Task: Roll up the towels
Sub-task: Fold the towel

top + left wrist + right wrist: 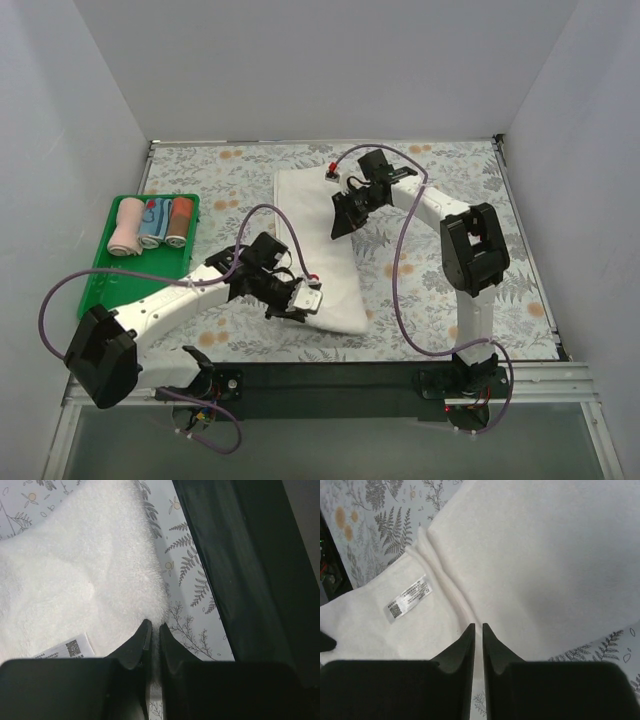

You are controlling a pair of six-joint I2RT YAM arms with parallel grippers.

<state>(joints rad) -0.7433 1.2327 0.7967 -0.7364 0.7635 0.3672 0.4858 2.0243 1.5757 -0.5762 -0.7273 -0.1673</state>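
The long cream-white towel [315, 225] lies across the middle of the floral table [450, 190]. The salmon-pink towel [125, 227] sits rolled in the green tray [100, 275] at left. The left claw [155, 625] is pinched closed on the cream-white towel's near edge, and the right claw [477, 626] is closed and empty above it farther back.

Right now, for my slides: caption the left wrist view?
Left gripper shut on the cream towel edge, fern-print table beside it.

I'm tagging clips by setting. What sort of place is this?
Probably a robot test booth in a lab: plain white walls box in a fern-print table, the left arm and right arm are bolted at its near edge, and a white towel lies between them.
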